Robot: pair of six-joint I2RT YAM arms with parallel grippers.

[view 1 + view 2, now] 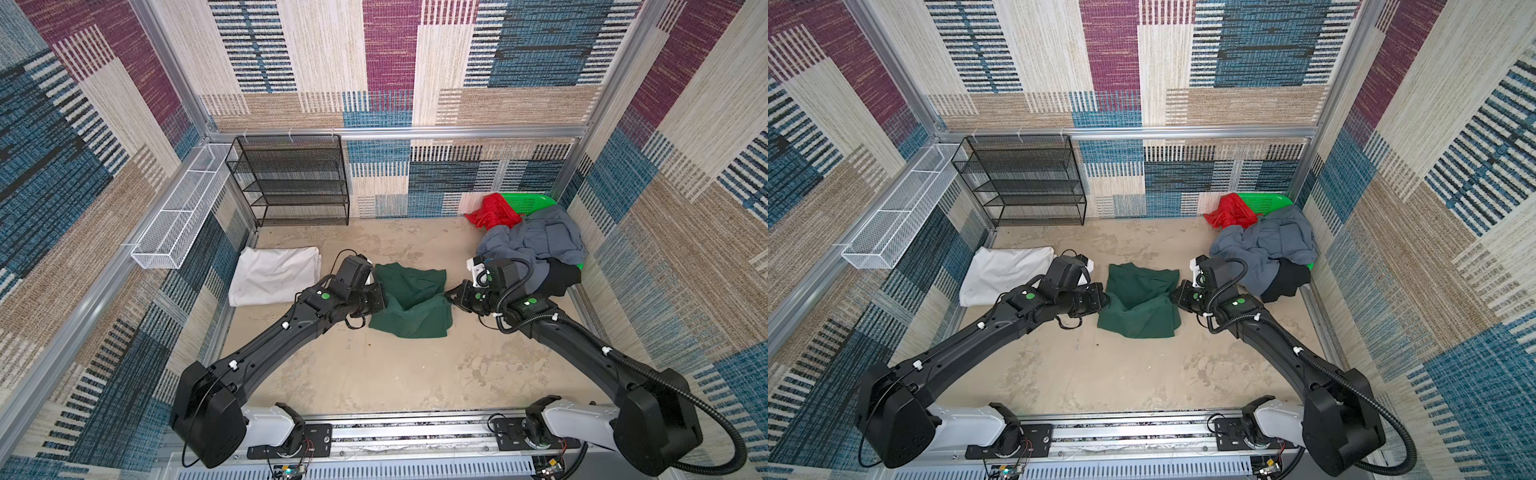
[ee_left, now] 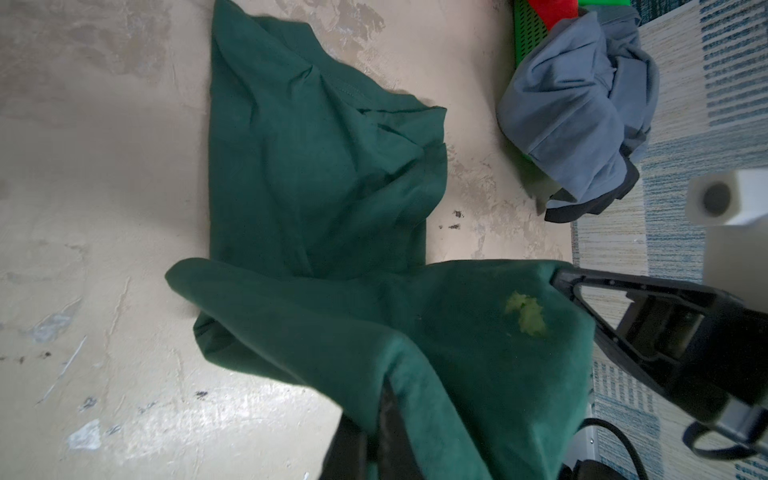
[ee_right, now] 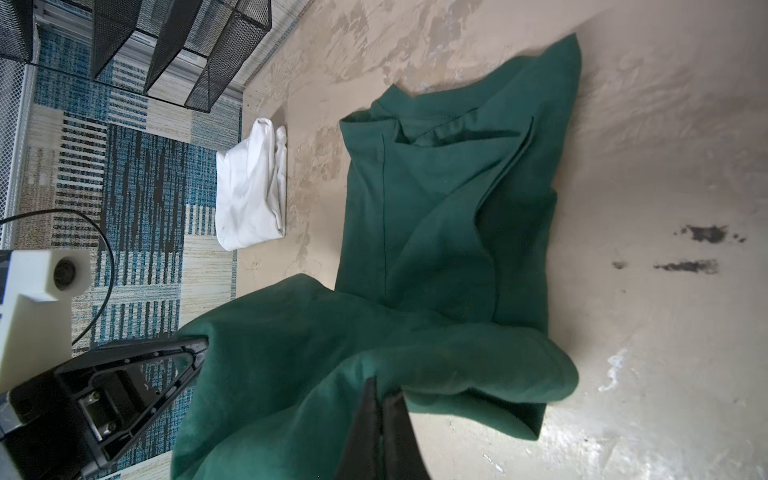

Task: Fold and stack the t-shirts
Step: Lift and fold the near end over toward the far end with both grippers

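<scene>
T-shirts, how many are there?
5. The white shirt lies folded at the left, the dark green shirt in the middle, and the red shirt, grey-blue shirt and black shirt are heaped over the green basket at the right. More may hide underneath.

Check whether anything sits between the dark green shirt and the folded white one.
Nothing visible: bare table separates dark green shirt from white shirt; only the left gripper, gripping the green one, hovers there.

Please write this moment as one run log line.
step: fold | left gripper: shut on dark green cloth t-shirt | right gripper: shut on it, opposite edge | white cloth t-shirt: folded, lying apart
</scene>
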